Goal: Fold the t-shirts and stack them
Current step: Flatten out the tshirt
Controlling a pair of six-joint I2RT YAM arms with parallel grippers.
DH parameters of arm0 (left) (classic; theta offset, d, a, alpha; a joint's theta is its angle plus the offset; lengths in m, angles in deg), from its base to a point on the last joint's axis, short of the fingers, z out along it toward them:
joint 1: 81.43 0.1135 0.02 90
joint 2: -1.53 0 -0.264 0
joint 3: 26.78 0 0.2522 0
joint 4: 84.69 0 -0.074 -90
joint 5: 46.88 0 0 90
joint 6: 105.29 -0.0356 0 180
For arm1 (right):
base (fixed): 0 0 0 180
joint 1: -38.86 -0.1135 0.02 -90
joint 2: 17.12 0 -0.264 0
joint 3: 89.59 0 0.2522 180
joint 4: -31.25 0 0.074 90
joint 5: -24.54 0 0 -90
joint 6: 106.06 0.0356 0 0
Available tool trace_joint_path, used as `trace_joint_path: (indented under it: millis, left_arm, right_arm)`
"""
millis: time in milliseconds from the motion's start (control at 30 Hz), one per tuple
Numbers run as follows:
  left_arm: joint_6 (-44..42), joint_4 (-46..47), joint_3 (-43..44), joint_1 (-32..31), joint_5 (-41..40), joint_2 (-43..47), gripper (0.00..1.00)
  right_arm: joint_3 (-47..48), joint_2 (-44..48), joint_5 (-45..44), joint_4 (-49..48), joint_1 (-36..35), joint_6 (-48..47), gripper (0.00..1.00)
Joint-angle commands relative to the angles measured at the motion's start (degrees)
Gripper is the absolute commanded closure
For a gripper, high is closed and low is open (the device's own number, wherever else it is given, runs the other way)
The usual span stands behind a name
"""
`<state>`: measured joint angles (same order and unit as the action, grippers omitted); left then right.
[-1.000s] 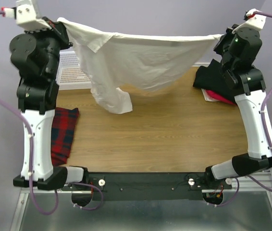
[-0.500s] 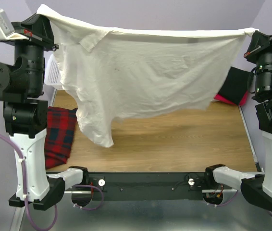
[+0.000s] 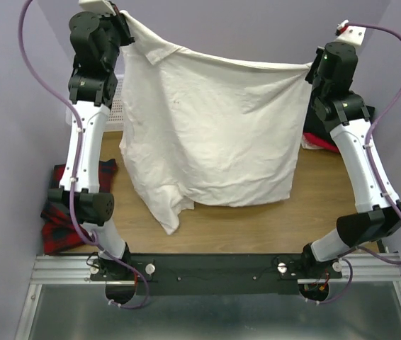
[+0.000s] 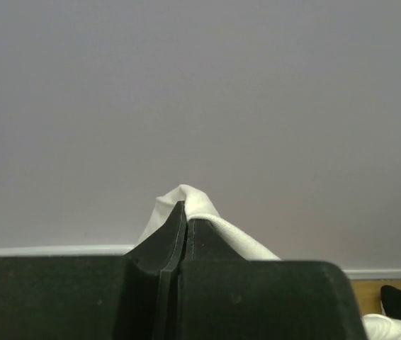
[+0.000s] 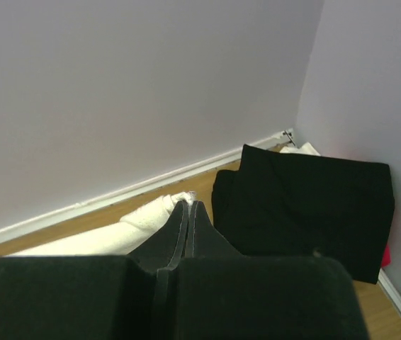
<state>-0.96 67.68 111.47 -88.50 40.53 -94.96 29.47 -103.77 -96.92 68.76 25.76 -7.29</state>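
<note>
The wooden table [image 3: 257, 219] is filling the middle of the overhead view, and in front of it the cream-white t-shirt [image 3: 215, 134] is hanging like a broad sheet across the upper centre of the frame. Its top edge is running from upper left down slightly to upper right, and one long flap is dangling lowest at the lower left of the cloth. I cannot tell whether that flap is touching the wood.

The left gripper [image 3: 119, 15] is sitting high in the upper left corner, and in its wrist view the left gripper [image 4: 184, 212] is showing jaws pressed together on a bunched fold of the white cloth. The right gripper [image 3: 312, 65] is holding the opposite corner at upper right; up close, the right gripper [image 5: 188, 207] is pinching a rolled white edge the same way.

The black t-shirt [image 5: 307, 212] is lying folded at the right of the right wrist view, against the wall. A plaid cloth [image 3: 55, 230] is lying at lower left, beside the left arm. The red t-shirt [image 3: 321, 145] is peeking out at the right edge of the white cloth.
</note>
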Motion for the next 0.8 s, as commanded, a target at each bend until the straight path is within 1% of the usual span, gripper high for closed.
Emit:
trace_joint_path:
  millis: [0, 33, 100, 233, 300, 367, 400, 433, 500, 533, 600, 633, 667, 767]
  left_arm:
    - [-1.4, -1.4, 13.4, 0.7, -0.1, -4.8, 1.00]
    - [-1.5, -1.4, 16.0, 0.7, 0.1, -6.0, 1.00]
    - [-1.8, -0.8, 16.9, 0.7, 0.7, -6.1, 1.00]
    - [-2.5, -0.4, 15.0, 0.6, 0.7, -2.8, 1.00]
    - [-2.9, -1.0, 13.7, 0.7, 0.6, -1.1, 1.00]
    - [-3.7, -0.9, 9.9, 0.7, 0.2, 2.8, 1.00]
    - [-3.9, -0.9, 8.3, 0.6, 0.0, 4.3, 1.00]
    - [-4.2, -0.9, 5.0, 0.7, -0.1, 7.6, 1.00]
    - [-4.9, -1.1, 1.5, 0.7, -1.0, 11.2, 1.00]
    - [-5.0, -1.2, -1.7, 0.7, -1.4, 14.7, 1.00]
    - [-5.5, -2.2, -4.2, 0.7, -2.9, 18.2, 1.00]
    - [-5.6, -2.7, -6.0, 0.7, -3.2, 21.4, 1.00]
    - [-5.7, -3.3, -6.6, 0.7, -3.9, 22.9, 1.00]
    - [-6.8, -5.2, -7.2, 0.6, -4.6, 27.6, 1.00]
  right_arm:
    - [3.9, -0.3, -2.6, -1.4, 1.3, 0.3, 0.99]
    - [5.0, -0.4, -2.4, -1.5, 1.4, 0.2, 0.99]
    - [5.8, -0.3, -2.4, -1.4, 1.4, 0.0, 0.99]
    - [5.8, 1.9, -1.3, -1.5, 1.5, -0.5, 0.99]
    - [4.0, 4.6, -0.3, -1.5, 1.4, -0.7, 0.99]
    - [1.8, 7.1, 1.7, -1.6, 1.4, -0.8, 0.99]
    - [-1.0, 8.4, 2.4, -1.7, 1.4, -0.7, 0.99]
    - [-2.5, 11.5, 3.9, -1.8, 1.4, -0.7, 0.99]
    - [-5.7, 14.7, 5.5, -1.8, 1.4, -1.0, 0.99]
    - [-8.6, 18.5, 6.5, -1.8, 1.4, -1.2, 0.99]
    - [-11.2, 22.4, 7.8, -1.8, 1.5, -1.6, 0.99]
    - [-13.0, 24.1, 8.4, -1.7, 1.4, -1.7, 0.99]
    - [-13.5, 27.8, 9.9, -1.7, 1.4, -1.7, 0.99]
    - [-12.8, 32.1, 12.7, -1.5, 1.4, -2.3, 0.99]
